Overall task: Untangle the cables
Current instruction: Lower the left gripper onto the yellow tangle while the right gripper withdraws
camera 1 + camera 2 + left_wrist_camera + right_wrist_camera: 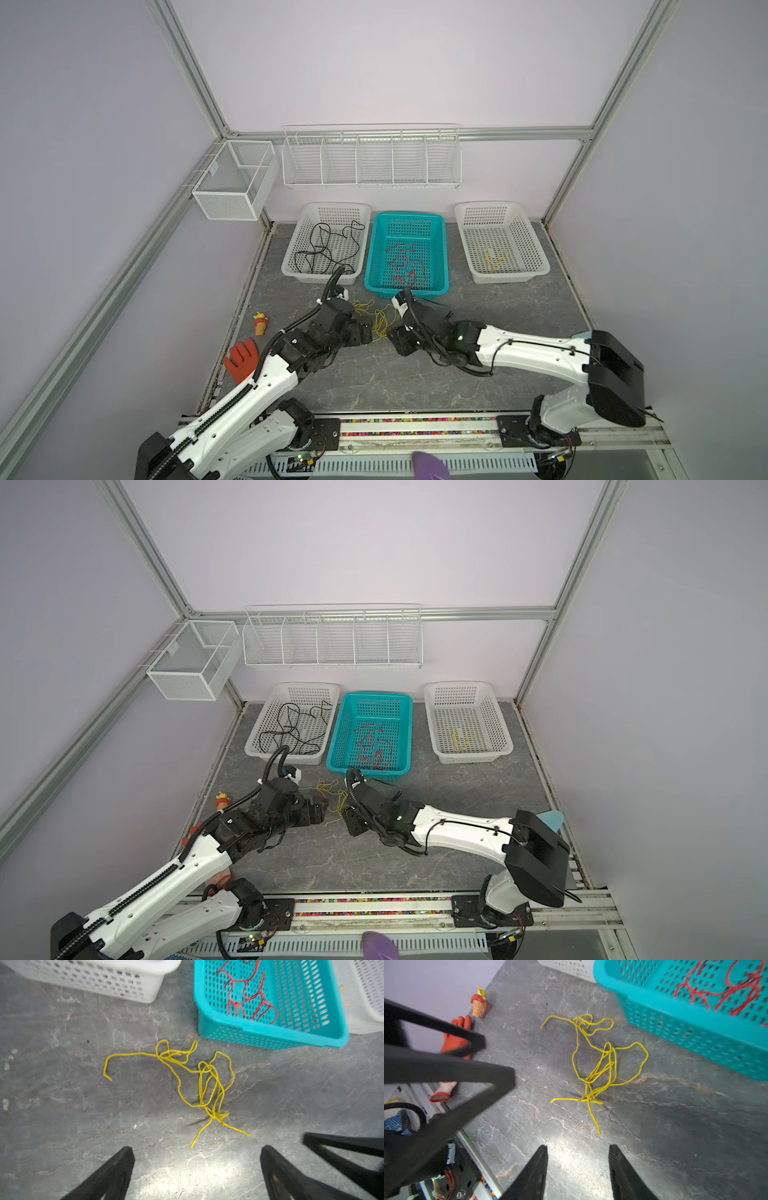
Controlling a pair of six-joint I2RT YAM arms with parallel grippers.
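Note:
A tangle of yellow cable point(379, 324) point(341, 800) lies loose on the grey table between my two grippers. In the left wrist view the yellow cable point(200, 1084) is just beyond my left gripper point(195, 1149), which stands wide open and empty. My right gripper point(578, 1146) is open too, with nothing between its fingers; the yellow cable point(589, 1097) ends just ahead of it. Black cables point(328, 245) lie in the left white basket point(318, 277). Red cables point(405, 266) point(249, 995) lie in the teal basket point(405, 291). A short yellow cable point(492, 257) lies in the right white basket point(511, 276).
An ice-cream cone toy point(260, 324) and a red glove point(242, 359) lie at the table's left edge. A wire rack point(370, 158) hangs on the back wall and a mesh box point(232, 178) on the left wall. The three baskets line the back of the table.

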